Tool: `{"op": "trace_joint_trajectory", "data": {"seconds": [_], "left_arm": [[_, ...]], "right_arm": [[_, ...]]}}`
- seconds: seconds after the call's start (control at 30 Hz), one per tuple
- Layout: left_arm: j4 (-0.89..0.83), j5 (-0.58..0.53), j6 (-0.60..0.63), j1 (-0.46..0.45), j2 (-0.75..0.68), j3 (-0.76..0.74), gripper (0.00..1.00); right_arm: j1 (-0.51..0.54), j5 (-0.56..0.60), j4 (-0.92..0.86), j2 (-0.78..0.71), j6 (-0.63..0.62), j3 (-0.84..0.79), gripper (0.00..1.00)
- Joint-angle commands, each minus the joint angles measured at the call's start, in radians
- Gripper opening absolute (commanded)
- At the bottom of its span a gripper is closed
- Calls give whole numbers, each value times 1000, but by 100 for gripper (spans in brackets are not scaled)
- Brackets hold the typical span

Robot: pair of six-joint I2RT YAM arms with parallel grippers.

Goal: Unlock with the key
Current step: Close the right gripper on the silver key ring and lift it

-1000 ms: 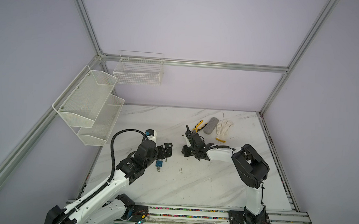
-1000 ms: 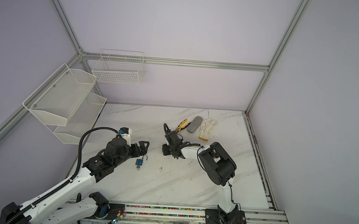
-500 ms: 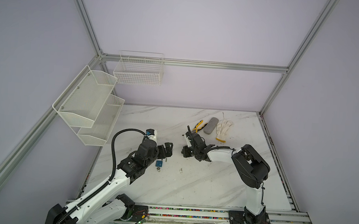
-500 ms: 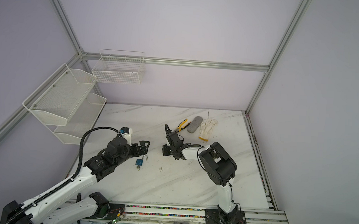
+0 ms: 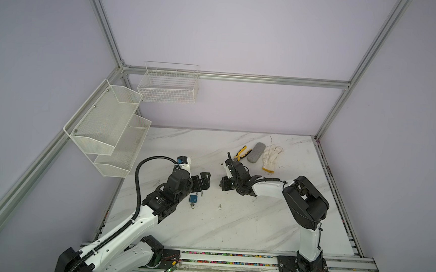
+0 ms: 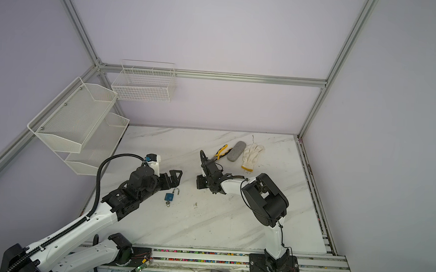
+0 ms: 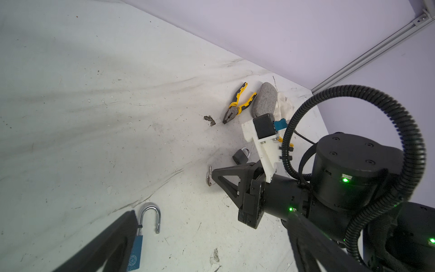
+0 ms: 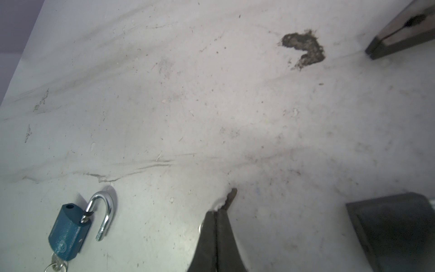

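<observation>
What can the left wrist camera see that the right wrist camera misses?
Only the left wrist view shows the grey pouch, the white glove and the bulk of the right arm. Only the right wrist view shows the key sitting in the underside of the blue padlock. Both show that blue padlock with its shackle swung open, the dark stain on the table, and the shut right claw.
</observation>
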Motion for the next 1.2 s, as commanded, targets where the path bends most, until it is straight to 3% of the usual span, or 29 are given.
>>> {"op": "trace_joint_trajectory", "data": {"seconds": [0.0,0.33,0.67,0.87,1.17], "left_arm": [[43,12,-18,5,-11,-20,100],[38,0,-41,5,-55,-9,100],[78,56,-81,17,-45,22,100],[168,63,59,21,-40,-11,100],[331,146,374,21,-83,-112,93]], "right_arm": [[2,7,-29,-44,-21,-25,0],[2,24,12,-136,-36,-61,0],[-2,40,24,-234,-4,-85,0],[-10,30,-5,-282,63,-73,0],[-39,-31,-75,-397,133,-78,0]]}}
